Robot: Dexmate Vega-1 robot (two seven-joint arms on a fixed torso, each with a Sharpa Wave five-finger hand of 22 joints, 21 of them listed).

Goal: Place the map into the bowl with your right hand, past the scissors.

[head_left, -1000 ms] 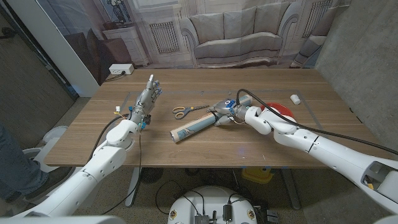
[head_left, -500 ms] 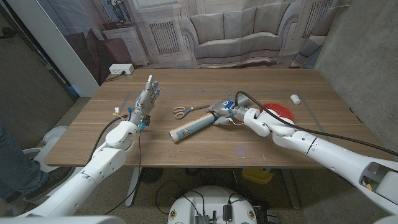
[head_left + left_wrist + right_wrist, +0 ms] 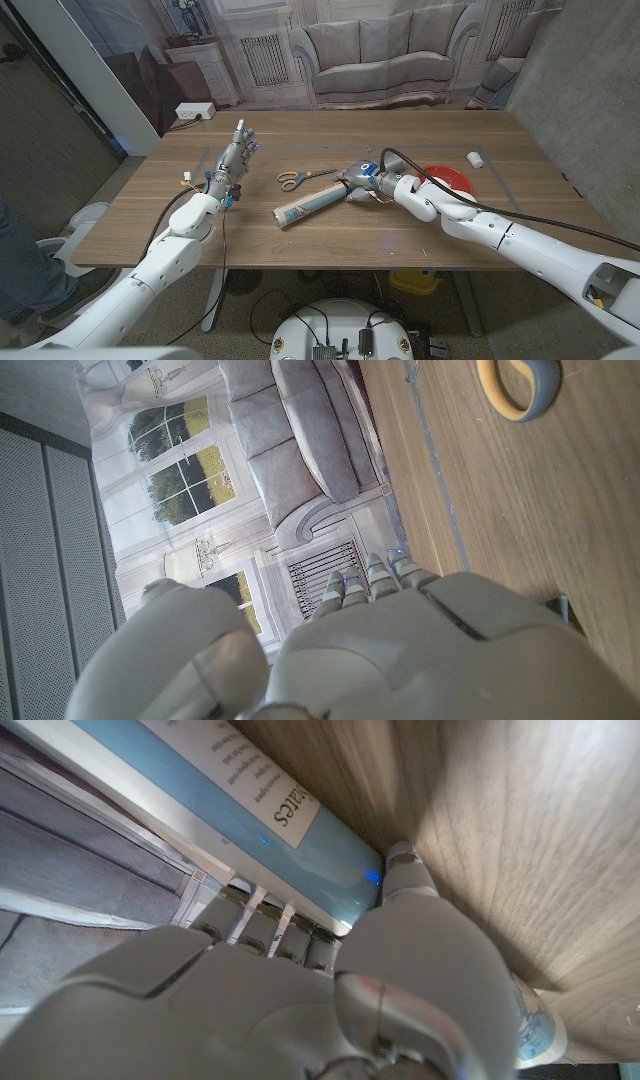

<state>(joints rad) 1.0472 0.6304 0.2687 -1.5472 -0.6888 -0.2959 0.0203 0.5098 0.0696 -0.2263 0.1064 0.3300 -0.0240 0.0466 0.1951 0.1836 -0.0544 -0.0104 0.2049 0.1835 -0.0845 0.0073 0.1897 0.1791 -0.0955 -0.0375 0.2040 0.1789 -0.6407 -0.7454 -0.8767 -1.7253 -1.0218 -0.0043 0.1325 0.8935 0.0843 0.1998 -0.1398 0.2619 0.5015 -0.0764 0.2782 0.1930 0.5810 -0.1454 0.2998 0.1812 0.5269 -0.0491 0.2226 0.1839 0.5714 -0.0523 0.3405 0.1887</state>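
Observation:
The map is a rolled pale-blue tube lying slantwise on the wooden table. My right hand grips it right of its middle. In the right wrist view the fingers wrap around the map and the thumb presses against it. Yellow-handled scissors lie just behind the map's middle; one handle ring appears in the left wrist view. The red bowl sits to the right, partly hidden by my right arm. My left hand stands at the table's left, fingers straight and apart, holding nothing.
A small white object lies behind the bowl near the table's right edge. A white power strip sits on the table's back left corner. Thin tape lines mark the tabletop around the scissors.
My right hand has stayed at nearly the same place on the map. The map, scissors and left hand sit where they were.

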